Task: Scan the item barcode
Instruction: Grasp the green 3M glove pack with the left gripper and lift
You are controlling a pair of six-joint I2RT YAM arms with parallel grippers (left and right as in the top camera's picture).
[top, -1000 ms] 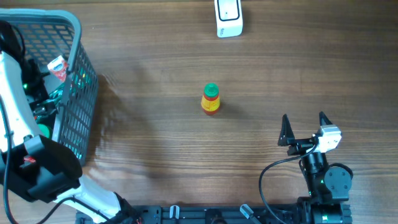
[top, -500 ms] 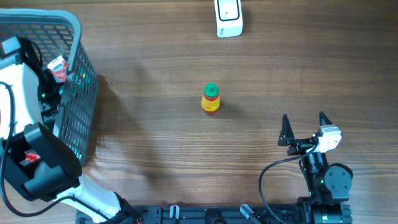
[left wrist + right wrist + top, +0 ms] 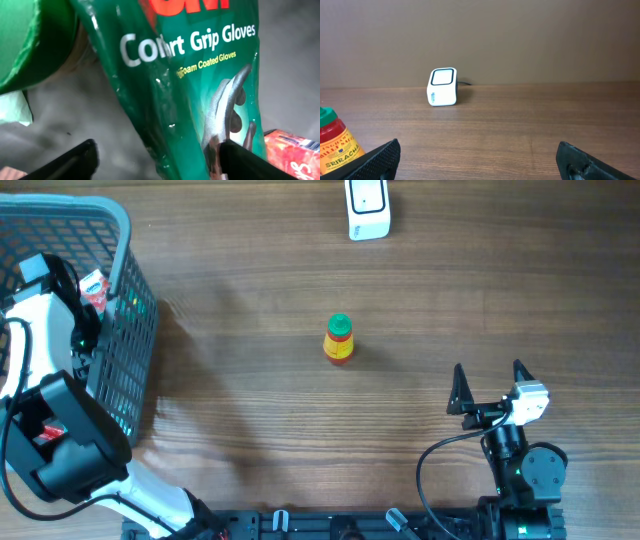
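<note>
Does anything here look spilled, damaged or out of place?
Nothing stands out. The sriracha bottle stands upright mid-table, the scanner sits at the far edge, and the green glove pack lies slanted but looks intact in the basket.

on my left wrist view the green glove packet (image 3: 200, 100) reads "grip gloves" in white, the word before it creased, with "foam coated gloves" in yellow beneath. red letters above are cut off. on my right wrist view the bottle (image 3: 335, 145) label says "sriracha".
</note>
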